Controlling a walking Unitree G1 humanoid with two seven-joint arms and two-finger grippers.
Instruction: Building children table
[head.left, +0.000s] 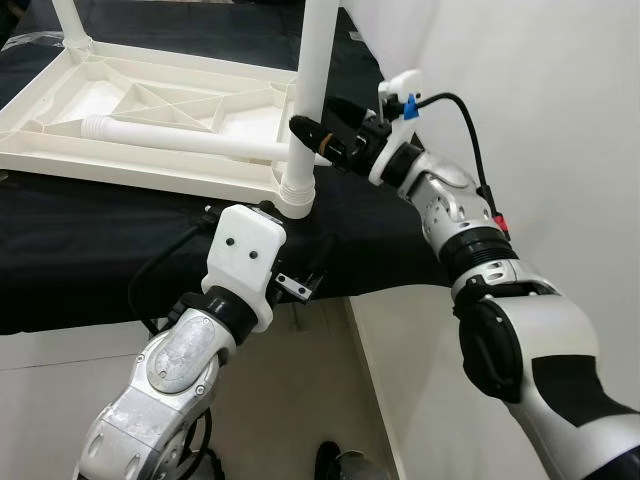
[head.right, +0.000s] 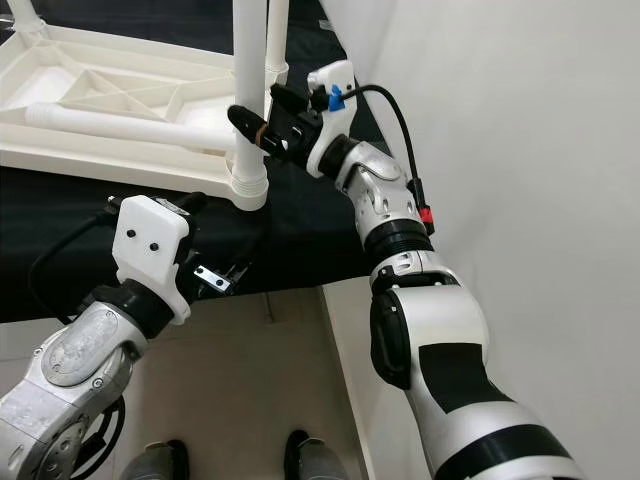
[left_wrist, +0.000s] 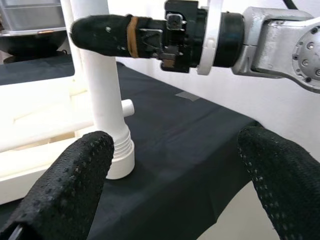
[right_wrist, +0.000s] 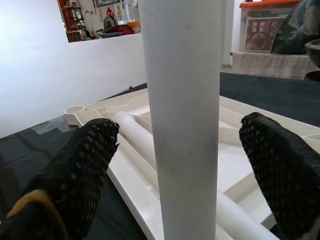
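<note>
- The white tabletop (head.left: 130, 110) lies upside down on a desk under a black cloth (head.left: 90, 250).
- One leg (head.left: 312, 90) stands upright in the near corner socket; another leg (head.left: 190, 138) lies loose across the underside.
- The right end effector (head.left: 315, 135) is spread around the upright leg, fingers on either side, not touching it.
- The left end effector (left_wrist: 175, 165) is released, low at the desk edge just beside that socket.
</note>
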